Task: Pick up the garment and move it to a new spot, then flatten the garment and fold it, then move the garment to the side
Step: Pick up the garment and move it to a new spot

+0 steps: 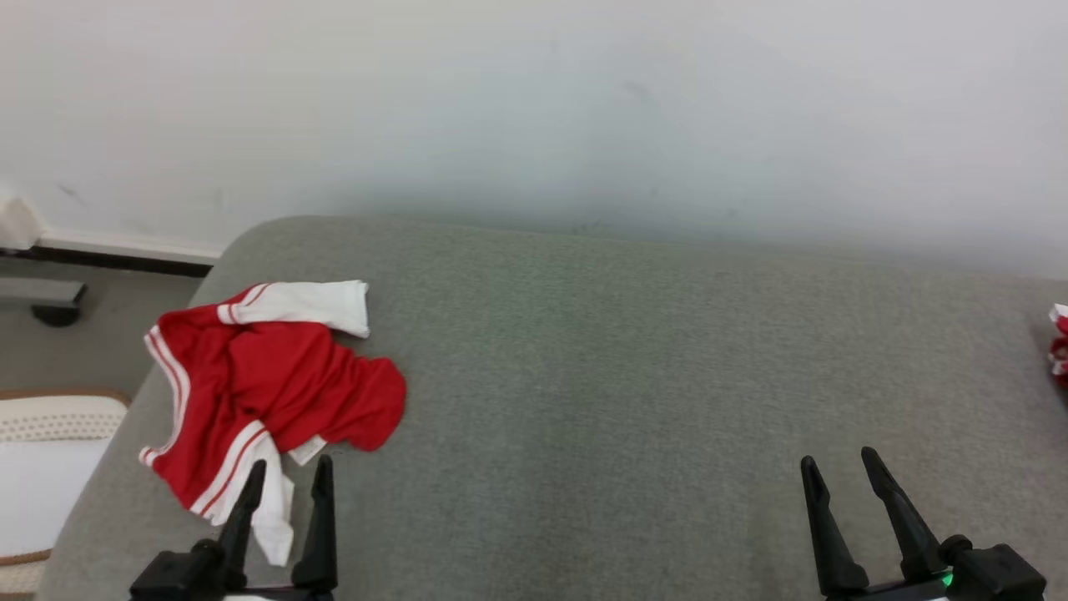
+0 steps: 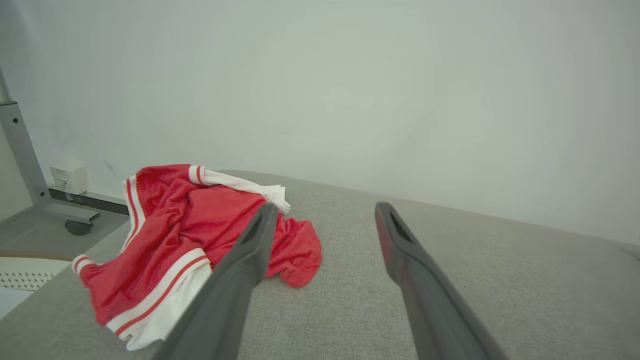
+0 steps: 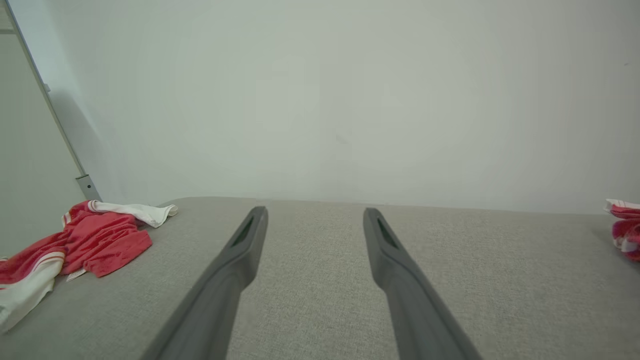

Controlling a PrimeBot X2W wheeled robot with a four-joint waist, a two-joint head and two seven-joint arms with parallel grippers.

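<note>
The garment [image 1: 267, 392] lies crumpled at the left end of the grey padded surface [image 1: 626, 351], not yet lifted. Both tools stand wide and empty at the surface's near edge: the left gripper [image 1: 291, 461] by the garment, the right gripper [image 1: 837, 456] toward the right end. All task steps appear to remain.

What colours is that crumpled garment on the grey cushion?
The crumpled fabric garment is red with white striped trim; head view shows it best.
</note>
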